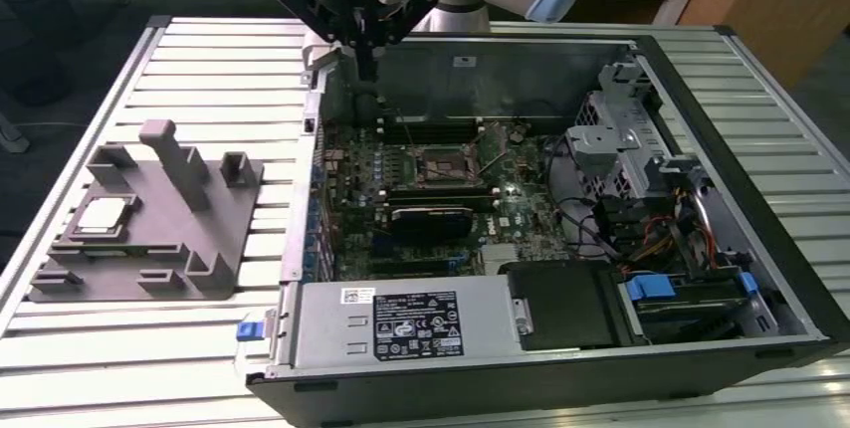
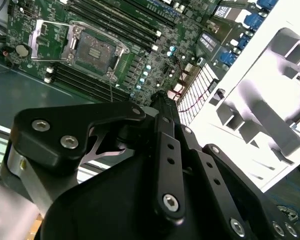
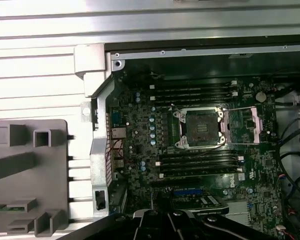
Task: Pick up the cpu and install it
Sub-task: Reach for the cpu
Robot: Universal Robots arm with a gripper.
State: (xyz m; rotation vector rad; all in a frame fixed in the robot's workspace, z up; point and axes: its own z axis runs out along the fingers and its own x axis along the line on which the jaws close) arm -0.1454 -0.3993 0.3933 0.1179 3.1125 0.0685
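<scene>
The cpu (image 1: 104, 214), a small silver square chip, lies flat in a recess of the grey fixture (image 1: 199, 239) at the exterior view's left, outside the computer case. My gripper (image 1: 364, 62) hangs above the case's back corner, far from the cpu, with its fingers together and nothing between them. The dark square socket (image 1: 439, 164) sits mid-motherboard. In both wrist views the socket (image 3: 200, 127) (image 2: 92, 50) is uncovered, with its metal load plate (image 3: 252, 122) swung aside.
The open case (image 1: 743, 80) lies on a slatted metal table (image 1: 199, 60). Memory slots (image 3: 195, 92) flank the socket. A grey power supply box (image 1: 398, 323), drive cage (image 1: 638, 139) and cables (image 1: 638, 239) crowd the case's near and right parts. Fixture posts (image 1: 166, 154) rise beside the cpu.
</scene>
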